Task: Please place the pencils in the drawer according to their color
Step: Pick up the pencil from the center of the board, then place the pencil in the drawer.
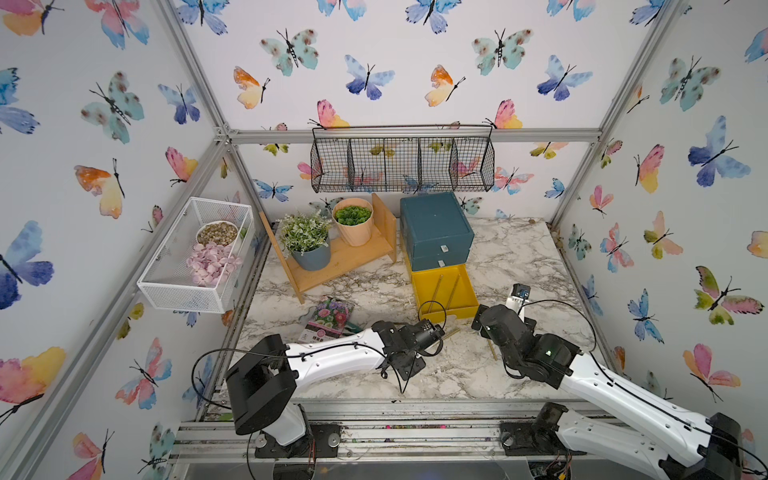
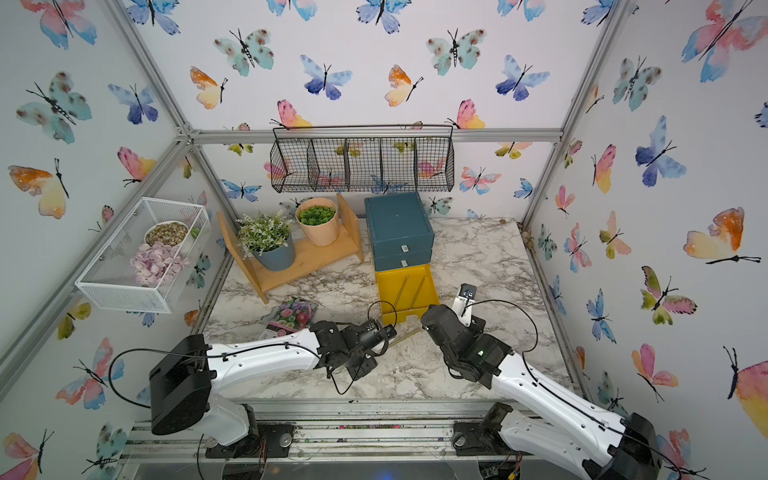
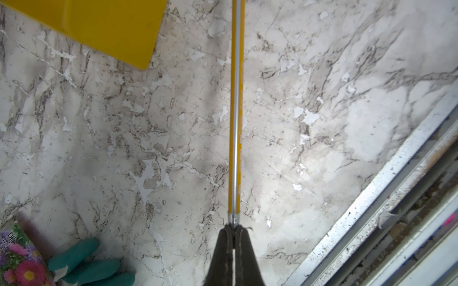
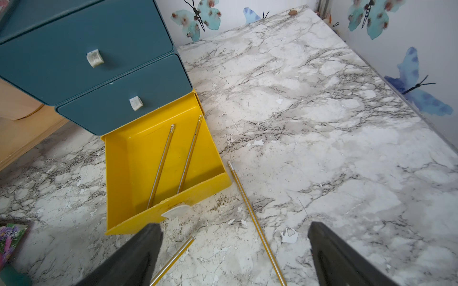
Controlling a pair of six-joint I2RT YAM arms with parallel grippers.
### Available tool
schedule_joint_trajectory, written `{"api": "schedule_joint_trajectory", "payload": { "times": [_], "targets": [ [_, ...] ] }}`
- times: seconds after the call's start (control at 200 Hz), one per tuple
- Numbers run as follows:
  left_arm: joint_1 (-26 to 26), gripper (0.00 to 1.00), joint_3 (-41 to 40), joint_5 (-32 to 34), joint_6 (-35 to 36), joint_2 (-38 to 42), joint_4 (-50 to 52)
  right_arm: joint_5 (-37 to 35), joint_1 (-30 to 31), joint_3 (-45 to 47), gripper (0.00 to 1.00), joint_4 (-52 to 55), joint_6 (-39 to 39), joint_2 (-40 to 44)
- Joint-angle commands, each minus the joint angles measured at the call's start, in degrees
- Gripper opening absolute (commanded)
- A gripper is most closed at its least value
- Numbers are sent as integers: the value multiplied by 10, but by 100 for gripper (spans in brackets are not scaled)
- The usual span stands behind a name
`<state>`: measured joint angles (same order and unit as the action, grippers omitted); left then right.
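On marble tabletop (image 1: 519, 257), yellow drawer (image 1: 461, 311), butterfly walls (image 1: 395, 83)

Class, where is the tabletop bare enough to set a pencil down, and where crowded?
Free: marble between chest and right wall; also between wooden shelf and seed packet. Crowded: before the yellow drawer: left gripper with held pencil, right gripper, loose pencil.
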<state>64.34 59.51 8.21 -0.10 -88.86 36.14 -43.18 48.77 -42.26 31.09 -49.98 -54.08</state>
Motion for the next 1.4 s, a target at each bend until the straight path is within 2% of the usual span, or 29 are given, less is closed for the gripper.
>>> {"api": "schedule_joint_trajectory", "payload": {
  "times": [0.0,0.27,0.481,0.666,0.966,1.392],
  "targets": [
    [11,0,3,-10,11,25,8,-42,-3,-4,98,20,-6,11],
    [16,0,19,5,14,56,-16,-106,-3,-32,99,66,-1,52],
    [15,0,32,38,12,56,-42,-116,-3,-32,99,68,-1,80],
    [-7,0,64,61,7,9,-47,-112,-3,-43,99,59,13,73],
    [-73,0,123,48,18,-74,-43,-100,-4,-36,98,39,21,65],
    [-122,0,247,31,26,-206,-20,-48,-7,-35,100,10,54,31]
  ]
}}
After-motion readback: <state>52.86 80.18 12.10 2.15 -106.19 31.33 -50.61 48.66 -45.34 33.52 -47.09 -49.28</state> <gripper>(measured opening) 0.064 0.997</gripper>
